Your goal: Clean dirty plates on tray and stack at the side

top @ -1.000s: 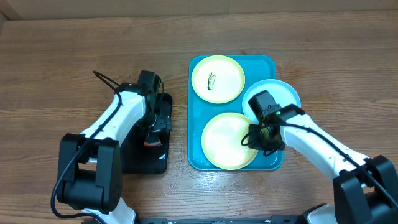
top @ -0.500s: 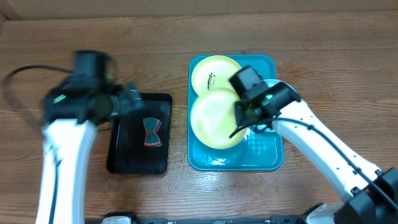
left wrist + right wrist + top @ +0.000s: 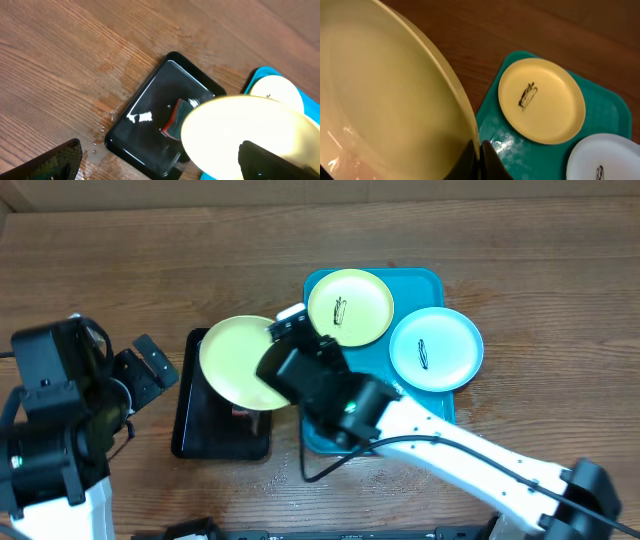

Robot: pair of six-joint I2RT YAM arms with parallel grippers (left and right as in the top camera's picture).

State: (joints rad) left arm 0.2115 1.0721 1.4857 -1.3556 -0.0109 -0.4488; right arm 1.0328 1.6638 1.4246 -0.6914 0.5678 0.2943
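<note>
above black tray (image 3: 196,430), yellow plate (image 3: 234,363) pinched in right fingers (image 3: 492,168)

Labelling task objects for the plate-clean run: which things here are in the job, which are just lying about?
Job: plain yellow plate in the shut right gripper; marked yellow plate, marked blue-white plate, turquoise tray under them; black tray, red-and-black wiper on it.
Other: open left gripper, wooden table.

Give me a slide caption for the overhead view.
Right gripper holds an unmarked yellow plate above the black tray; two marked plates sit on the blue tray.
</note>
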